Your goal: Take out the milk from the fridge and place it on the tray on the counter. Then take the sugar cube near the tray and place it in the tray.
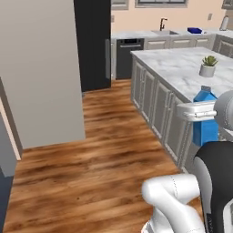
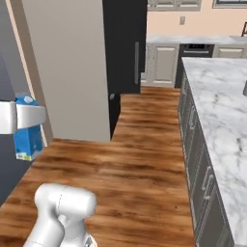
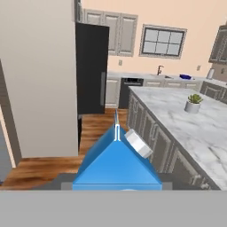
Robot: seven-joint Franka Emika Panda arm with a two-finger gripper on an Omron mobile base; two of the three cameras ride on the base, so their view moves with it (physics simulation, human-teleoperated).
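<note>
My gripper (image 1: pixel 200 112) is shut on the milk (image 1: pixel 205 129), a blue gable-top carton held upright above the wooden floor beside the island. From the other side the white hand (image 2: pixel 21 116) clamps the milk (image 2: pixel 26 142) across its upper half. The hand view looks down on the milk's roof (image 3: pixel 116 164) and its grey cap. The fridge (image 1: pixel 93 45) is the tall dark cabinet at the back, with a broad pale grey panel (image 1: pixel 43 73) in front of it. The blue tray (image 1: pixel 195 30) lies on the far counter (image 1: pixel 136 34) beside the sink. The sugar cube is too small to make out.
The large marble island (image 1: pixel 182 68) runs along the right, with a potted plant (image 1: pixel 208 67) on it. A dark dishwasher (image 1: pixel 129 57) stands under the far counter. Open wooden floor (image 1: pixel 104 136) stretches between the grey panel and the island.
</note>
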